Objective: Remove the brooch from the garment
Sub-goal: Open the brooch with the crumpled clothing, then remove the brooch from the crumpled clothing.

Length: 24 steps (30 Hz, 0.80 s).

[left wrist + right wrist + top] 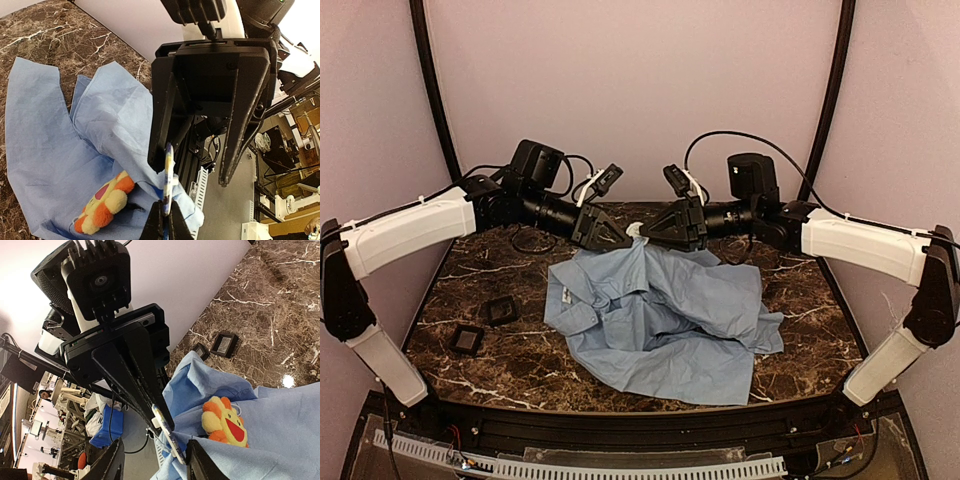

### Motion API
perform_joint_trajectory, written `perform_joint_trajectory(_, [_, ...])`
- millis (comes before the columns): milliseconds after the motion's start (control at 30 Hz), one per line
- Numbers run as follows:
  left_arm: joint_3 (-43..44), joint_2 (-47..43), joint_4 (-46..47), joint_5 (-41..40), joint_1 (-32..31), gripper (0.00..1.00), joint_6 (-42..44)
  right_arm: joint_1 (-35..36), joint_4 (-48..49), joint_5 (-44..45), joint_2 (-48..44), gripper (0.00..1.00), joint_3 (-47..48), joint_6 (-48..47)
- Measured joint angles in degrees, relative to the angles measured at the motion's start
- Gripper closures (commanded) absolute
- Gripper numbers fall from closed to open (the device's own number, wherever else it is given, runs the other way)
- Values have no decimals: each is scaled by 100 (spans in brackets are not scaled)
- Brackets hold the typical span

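The light blue garment (660, 320) lies crumpled on the marble table, with its top fold lifted between both grippers. The brooch (105, 202), a plush flower with orange and yellow petals and a red mouth, rests on the fabric just beside the fingertips; the right wrist view shows this brooch (225, 422) too. My left gripper (166, 204) is shut on a thin round disc (168, 175), seen edge-on, together with a bit of fabric. Whether the disc joins the flower I cannot tell. My right gripper (155, 445) stands open around the disc (167, 432), gripping nothing.
Two small black square pads (501, 310) (467, 340) lie on the table (800, 290) left of the shirt. Both arms reach inward and meet at the back centre (635, 232). Curved black rails and walls close in the sides.
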Motion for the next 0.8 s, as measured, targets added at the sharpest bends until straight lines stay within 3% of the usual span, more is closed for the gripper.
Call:
perform_joint_trajectory(133, [-2, 13, 0, 22, 26, 99, 24, -33, 7, 31, -4, 66, -17, 15])
perform_joint_trajectory(267, [-15, 13, 11, 74, 42, 99, 31, -59, 39, 55, -50, 79, -81, 61])
perform_joint_trajectory(700, [-76, 13, 120, 219, 52, 99, -11, -96, 20, 68, 42, 100, -31, -15])
perform_joint_trajectory(800, [-76, 13, 118, 258, 94, 99, -85, -103, -37, 55, 116, 100, 48, -138])
